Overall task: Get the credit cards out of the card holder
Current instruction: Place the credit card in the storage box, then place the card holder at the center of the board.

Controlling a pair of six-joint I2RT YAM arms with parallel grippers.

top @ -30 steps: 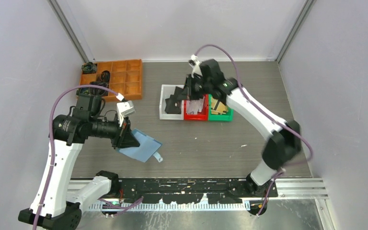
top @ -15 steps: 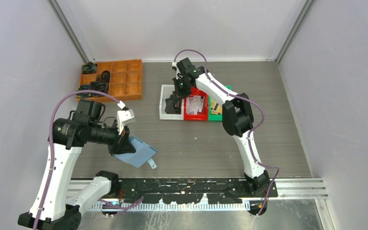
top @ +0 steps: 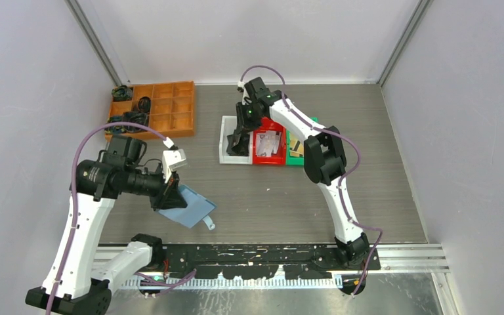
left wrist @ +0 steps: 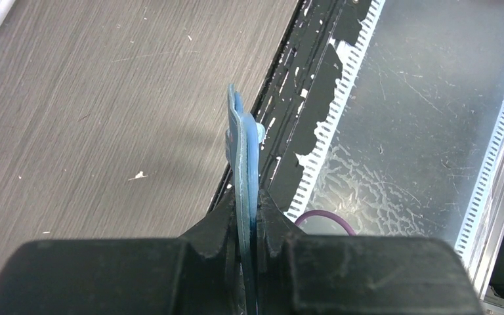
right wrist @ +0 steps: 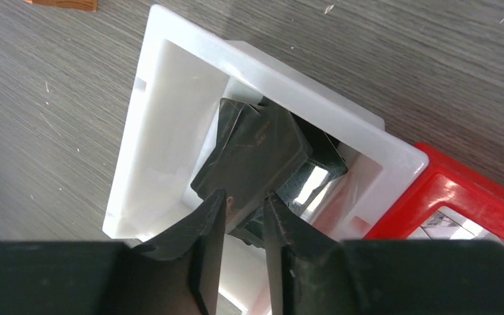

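My left gripper (top: 170, 195) is shut on the teal-blue card holder (top: 191, 207) and holds it above the table's front left. In the left wrist view the holder (left wrist: 243, 144) stands edge-on between my closed fingers (left wrist: 248, 220). My right gripper (top: 239, 136) hangs over the white bin (top: 224, 141). In the right wrist view its fingers (right wrist: 245, 200) are a little apart, just above a dark flat card (right wrist: 256, 144) lying in the white bin (right wrist: 164, 111). I cannot see a card in the holder.
A red bin (top: 267, 158) with pale printed cards and a green bin (top: 304, 159) stand right of the white bin. An orange compartment tray (top: 170, 111) sits at the back left. A black rail runs along the near edge (top: 269, 252).
My right gripper has come down to the white bin. My left gripper with the holder has shifted slightly toward the front.
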